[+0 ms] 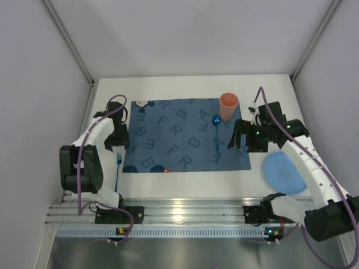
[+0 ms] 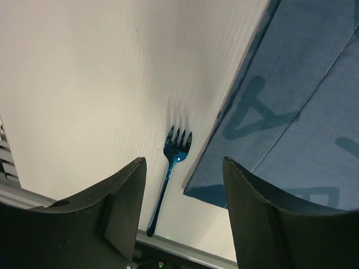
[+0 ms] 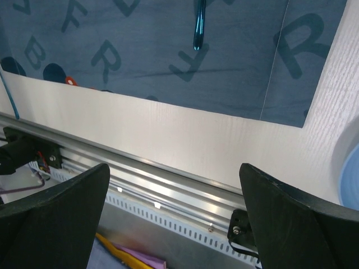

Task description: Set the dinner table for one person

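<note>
The white dinner table (image 1: 185,182) holds a dark blue letter-printed placemat (image 1: 179,143). A blue spoon (image 1: 216,134) lies on the mat's right part; its handle tip shows in the right wrist view (image 3: 198,25). An orange cup (image 1: 228,106) stands at the mat's far right corner. A blue plate (image 1: 283,172) lies right of the mat. A blue fork (image 1: 117,171) lies left of the mat, also seen in the left wrist view (image 2: 168,174). My left gripper (image 1: 119,147) is open and empty above the fork. My right gripper (image 1: 240,140) is open and empty over the mat's right edge.
The aluminium rail (image 1: 179,213) with the arm bases runs along the near table edge. White walls enclose the table on three sides. In the right wrist view the rail (image 3: 168,185) and some yellow and purple material (image 3: 134,259) below it show.
</note>
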`<action>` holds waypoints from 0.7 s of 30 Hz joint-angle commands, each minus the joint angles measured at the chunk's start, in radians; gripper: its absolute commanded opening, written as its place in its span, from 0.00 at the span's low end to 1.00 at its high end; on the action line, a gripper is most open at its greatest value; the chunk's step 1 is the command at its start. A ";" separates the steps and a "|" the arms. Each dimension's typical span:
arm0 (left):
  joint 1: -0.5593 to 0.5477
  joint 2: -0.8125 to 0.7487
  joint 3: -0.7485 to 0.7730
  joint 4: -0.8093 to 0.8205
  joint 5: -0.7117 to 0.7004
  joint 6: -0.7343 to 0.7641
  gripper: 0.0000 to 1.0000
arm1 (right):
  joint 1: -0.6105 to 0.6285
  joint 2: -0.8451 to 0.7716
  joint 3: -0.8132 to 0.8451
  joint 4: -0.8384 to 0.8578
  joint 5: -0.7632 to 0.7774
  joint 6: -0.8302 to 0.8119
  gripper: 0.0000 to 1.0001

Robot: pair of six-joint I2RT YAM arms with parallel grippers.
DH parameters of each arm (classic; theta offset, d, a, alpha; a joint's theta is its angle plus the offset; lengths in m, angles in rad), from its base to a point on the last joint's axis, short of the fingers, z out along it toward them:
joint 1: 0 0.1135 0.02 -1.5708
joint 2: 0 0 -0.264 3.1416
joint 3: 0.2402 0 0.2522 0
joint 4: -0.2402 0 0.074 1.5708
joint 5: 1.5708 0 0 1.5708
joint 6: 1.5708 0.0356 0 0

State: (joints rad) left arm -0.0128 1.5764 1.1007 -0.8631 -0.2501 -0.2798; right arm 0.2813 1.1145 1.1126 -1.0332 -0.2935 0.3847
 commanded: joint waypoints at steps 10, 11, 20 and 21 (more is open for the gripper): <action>0.062 0.076 -0.070 0.134 -0.001 0.025 0.62 | 0.012 0.057 0.084 0.025 0.020 -0.023 1.00; 0.063 0.085 -0.068 0.137 0.003 0.024 0.61 | 0.010 0.059 0.084 0.025 0.022 -0.021 1.00; 0.068 0.181 -0.050 0.179 0.046 0.062 0.54 | 0.010 0.085 0.099 0.019 0.024 -0.027 1.00; 0.068 0.191 -0.047 0.180 0.048 0.067 0.52 | 0.010 0.090 0.105 0.016 0.027 -0.029 1.00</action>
State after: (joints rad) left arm 0.0471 1.7134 1.0447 -0.7506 -0.2184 -0.2348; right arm 0.2813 1.1992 1.1622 -1.0359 -0.2794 0.3737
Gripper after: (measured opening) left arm 0.534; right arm 0.996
